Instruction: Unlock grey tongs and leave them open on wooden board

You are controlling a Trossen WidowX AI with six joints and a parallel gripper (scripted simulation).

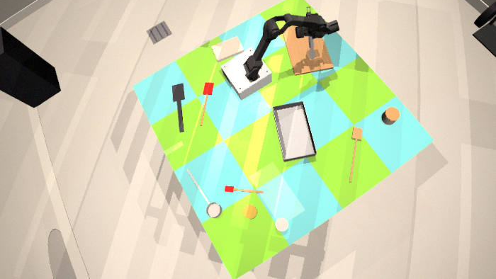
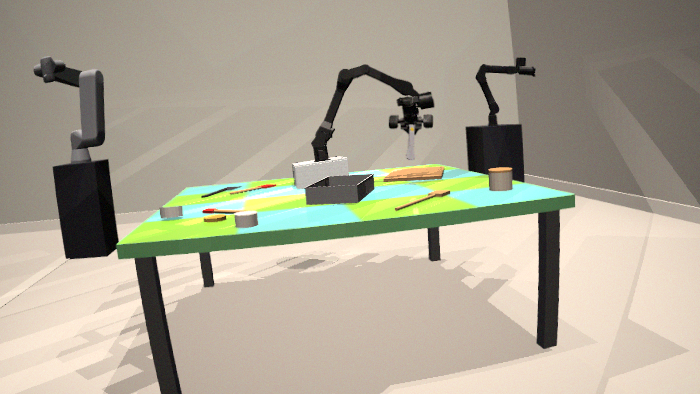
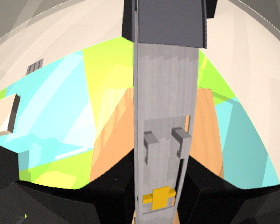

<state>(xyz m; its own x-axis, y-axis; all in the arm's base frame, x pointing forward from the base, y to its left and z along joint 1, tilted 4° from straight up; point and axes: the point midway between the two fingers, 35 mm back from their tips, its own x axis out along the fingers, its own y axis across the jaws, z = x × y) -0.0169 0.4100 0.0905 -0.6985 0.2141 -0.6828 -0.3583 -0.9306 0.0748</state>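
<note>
The grey tongs (image 1: 311, 48) (image 2: 410, 147) (image 3: 166, 80) are held in the air above the wooden board (image 1: 293, 51) (image 2: 415, 173) (image 3: 111, 130). My gripper (image 1: 310, 36) (image 2: 411, 128) (image 3: 156, 151) is shut on them. In the exterior view one end hangs steeply down, clear of the board. In the wrist view the yellow lock piece (image 3: 160, 197) sits between the fingers, apart from the two grey hooks (image 3: 166, 142), with a dark grey part at the top. How far the tongs' arms stand apart is hidden. The roasting tin (image 1: 296, 129) (image 2: 332, 195) is empty.
A cream block (image 1: 227, 47) (image 3: 2, 115) lies beside the white robot base (image 1: 243, 78). A jar with an orange lid (image 1: 392, 114) (image 2: 500, 180) stands right of the board. A wooden spatula (image 1: 353, 158), a dark spatula (image 1: 178, 93) and several small utensils lie farther away.
</note>
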